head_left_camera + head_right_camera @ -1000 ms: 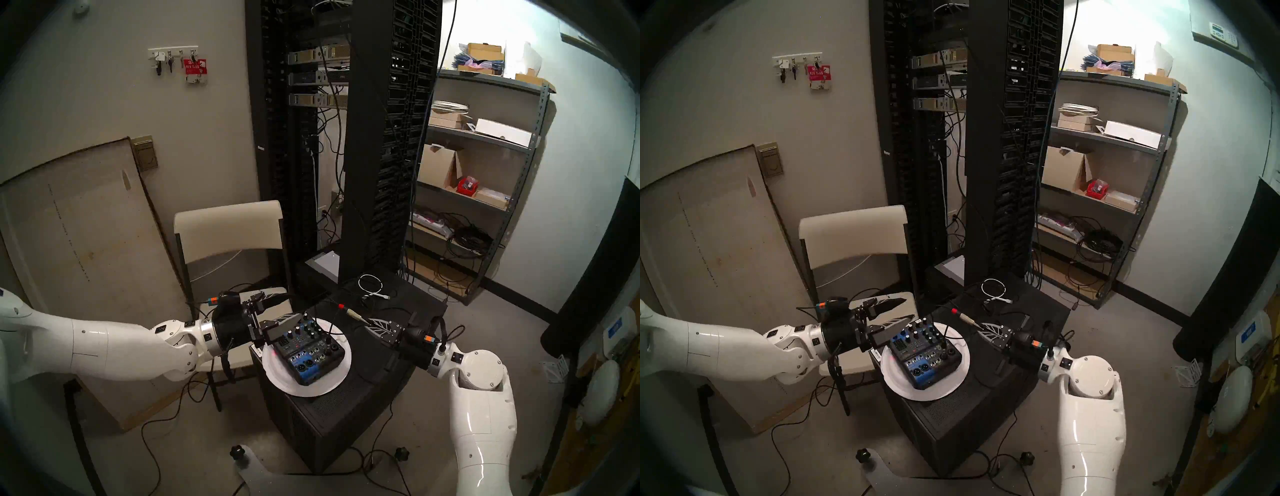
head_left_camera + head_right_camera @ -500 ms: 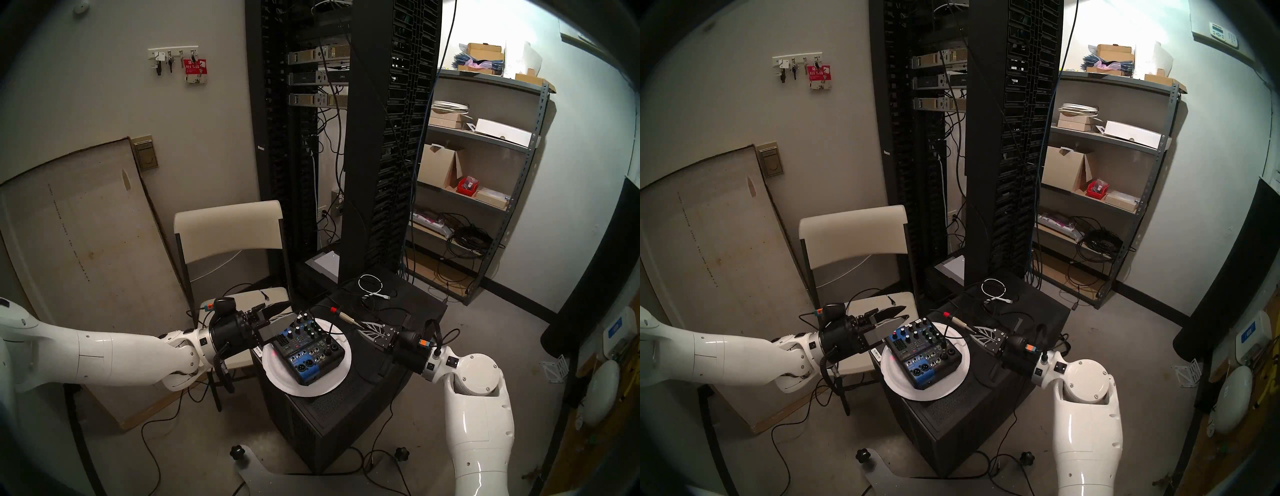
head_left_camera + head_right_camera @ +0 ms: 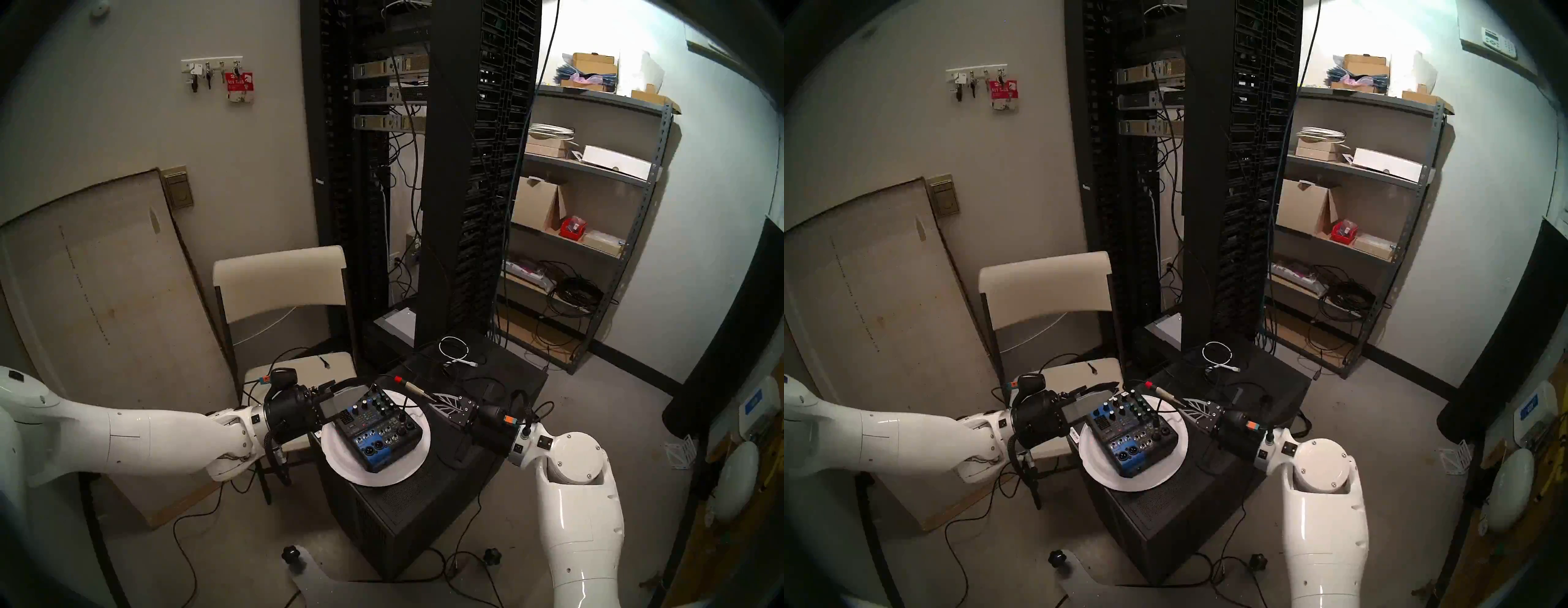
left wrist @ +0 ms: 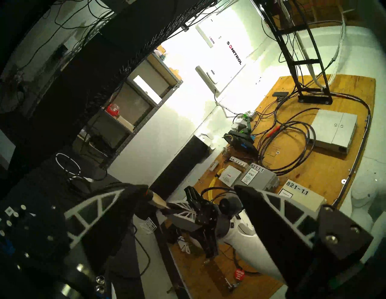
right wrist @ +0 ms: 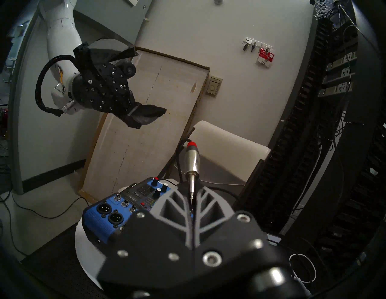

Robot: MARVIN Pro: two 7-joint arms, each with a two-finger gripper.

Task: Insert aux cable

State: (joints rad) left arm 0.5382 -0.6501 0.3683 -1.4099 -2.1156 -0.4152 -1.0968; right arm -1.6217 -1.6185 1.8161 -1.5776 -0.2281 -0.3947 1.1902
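The mixer (image 3: pixel 379 429) sits on a white plate (image 3: pixel 339 456) below both pincers. The right gripper (image 5: pixel 192 200) pinches the aux cable (image 5: pixel 191 160) by its metal tip, plug body pointing away toward the left gripper (image 4: pixel 179 200), whose jaws stand wide apart, nearer the red-banded end.

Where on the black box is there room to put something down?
Bare room: the black box's near corner, below the white plate. The far end is crowded by the white coiled cable and black cords. The mixer fills the plate.
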